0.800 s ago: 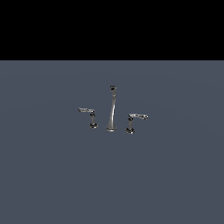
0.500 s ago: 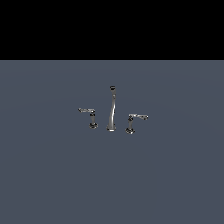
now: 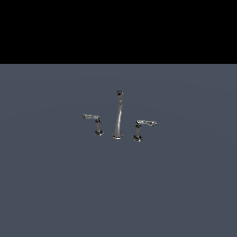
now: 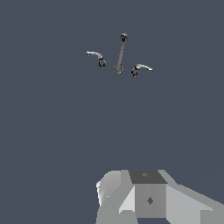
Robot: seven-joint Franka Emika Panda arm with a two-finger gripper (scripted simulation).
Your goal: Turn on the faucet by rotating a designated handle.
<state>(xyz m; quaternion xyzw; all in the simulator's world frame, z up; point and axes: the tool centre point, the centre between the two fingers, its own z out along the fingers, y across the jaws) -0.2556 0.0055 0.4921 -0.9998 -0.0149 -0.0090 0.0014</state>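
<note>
The faucet (image 3: 117,118), a small chrome set with a tall thin spout and dark round tip, stands mid-surface on the flat slate-grey worktop (image 3: 185,185) in the exterior view. The handle (image 3: 92,121), a short chrome lever on a dark-based post, sits at the exterior view's left, its arm pointing away from the spout. A mirror-twin chrome handle (image 3: 143,127) stands opposite.

In the wrist view, the faucet (image 4: 120,54) lies well apart from the grey blocky gripper (image 4: 146,199); whether its jaws are parted or closed cannot be told.
</note>
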